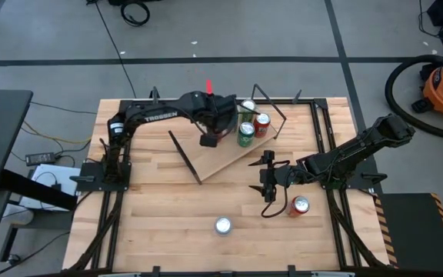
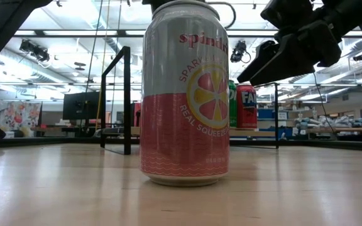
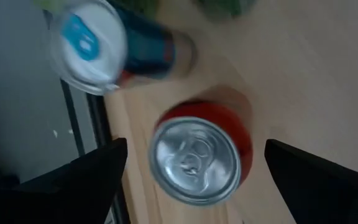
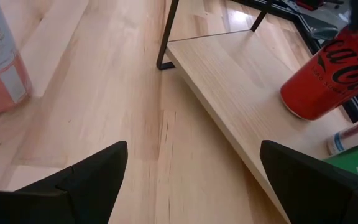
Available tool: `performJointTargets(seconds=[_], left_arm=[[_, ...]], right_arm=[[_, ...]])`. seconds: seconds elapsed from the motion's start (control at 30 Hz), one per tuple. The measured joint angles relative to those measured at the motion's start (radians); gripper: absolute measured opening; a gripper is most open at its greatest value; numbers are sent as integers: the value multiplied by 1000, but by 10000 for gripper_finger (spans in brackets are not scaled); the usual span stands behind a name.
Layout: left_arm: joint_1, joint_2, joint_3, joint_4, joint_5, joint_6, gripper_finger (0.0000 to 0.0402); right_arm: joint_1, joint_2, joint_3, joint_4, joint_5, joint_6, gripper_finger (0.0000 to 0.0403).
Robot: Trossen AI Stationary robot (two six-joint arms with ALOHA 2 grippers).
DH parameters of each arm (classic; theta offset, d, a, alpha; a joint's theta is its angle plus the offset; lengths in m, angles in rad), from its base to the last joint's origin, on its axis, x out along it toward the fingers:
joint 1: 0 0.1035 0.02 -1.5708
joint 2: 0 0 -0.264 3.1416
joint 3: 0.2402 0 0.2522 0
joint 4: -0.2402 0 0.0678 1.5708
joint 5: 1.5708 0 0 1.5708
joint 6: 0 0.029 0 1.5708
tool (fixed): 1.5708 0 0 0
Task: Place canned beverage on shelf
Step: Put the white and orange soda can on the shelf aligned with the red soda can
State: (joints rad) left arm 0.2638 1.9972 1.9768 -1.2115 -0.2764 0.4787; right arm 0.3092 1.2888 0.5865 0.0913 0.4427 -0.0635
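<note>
High view is showing the shelf [image 1: 220,156] lying at an angle across the far middle of the table [image 1: 152,223], black rod frames at both short ends. Three cans are crowding its far right end: a green can [image 1: 245,135], a red can [image 1: 262,123] just beside it, and a white-topped can [image 1: 248,107] behind them, close to the board's edge. The part of the board toward the near-left is lying bare. The left gripper [image 1: 210,139] is hovering just left of that cluster, over another red can on the shelf, fingers spread apart (left wrist view is looking straight down on a red can's silver lid [image 3: 195,158], with one dark finger [image 3: 82,180] to each side and not touching it). The right gripper [image 1: 268,178] is hanging just off the shelf's near long edge, fingers also apart and holding nothing; right wrist view is showing the board's edge and corner post ahead. A red-orange can [image 1: 298,205] is standing on the table just beside the right gripper. A pink-and-silver grapefruit can [image 2: 185,94] is standing upright alone near the front edge, well apart from the shelf, with open tabletop all around it.
</note>
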Motion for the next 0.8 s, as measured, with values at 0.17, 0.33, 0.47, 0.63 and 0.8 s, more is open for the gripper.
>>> performJointTargets(seconds=[0.17, 0.33, 0.47, 0.63, 0.8], left_arm=[[-17, -2, 111, -17, 0, -43, 392], [-67, -1, 191, -79, 91, -206, 392], [-146, -1, 196, -117, 181, -357, 392], [-279, -1, 193, -122, 213, -491, 392], [-408, -1, 192, -108, 212, -650, 392]], right_arm=[[0, 0, 0, 5, 0, 1, 378], [1, 0, 0, 4, 0, 1, 378], [1, 0, 0, 2, 0, 1, 378], [1, 0, 0, -2, 4, 1, 378], [1, 0, 0, -2, 43, 9, 378]])
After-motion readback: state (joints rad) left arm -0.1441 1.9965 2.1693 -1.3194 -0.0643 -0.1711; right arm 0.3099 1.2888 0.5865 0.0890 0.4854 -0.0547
